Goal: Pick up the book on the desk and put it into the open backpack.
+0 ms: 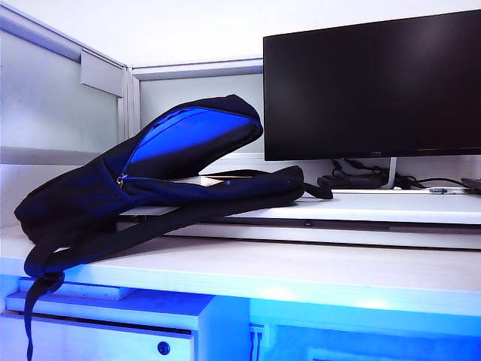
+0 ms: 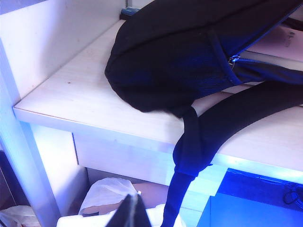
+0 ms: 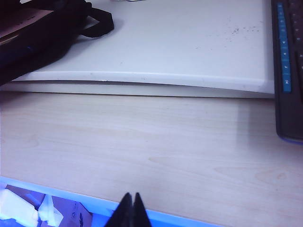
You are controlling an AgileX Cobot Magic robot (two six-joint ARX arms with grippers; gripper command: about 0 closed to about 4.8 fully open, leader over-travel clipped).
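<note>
The dark navy backpack (image 1: pixel 90 195) lies on its side on the white desk (image 1: pixel 301 271), its zip mouth gaping and showing bright blue lining (image 1: pixel 180 135). A pale flat book (image 1: pixel 201 181) rests inside that mouth, mostly hidden by fabric; the right wrist view shows a bit of its pinkish cover (image 3: pixel 16 26). My left gripper (image 2: pixel 134 195) is shut and empty, held above desk height in front of the backpack (image 2: pixel 180 56). In front of the bare desk top (image 3: pixel 142 142), my right gripper (image 3: pixel 131 195) is shut and empty too. Neither gripper shows in the exterior view.
A black monitor (image 1: pixel 376 83) stands on the raised shelf tier (image 1: pixel 391 207) with cables behind it. A dark keyboard (image 3: pixel 289 71) lies on that tier. A backpack strap (image 2: pixel 189 156) hangs over the desk's edge. White drawers (image 1: pixel 98 338) sit below.
</note>
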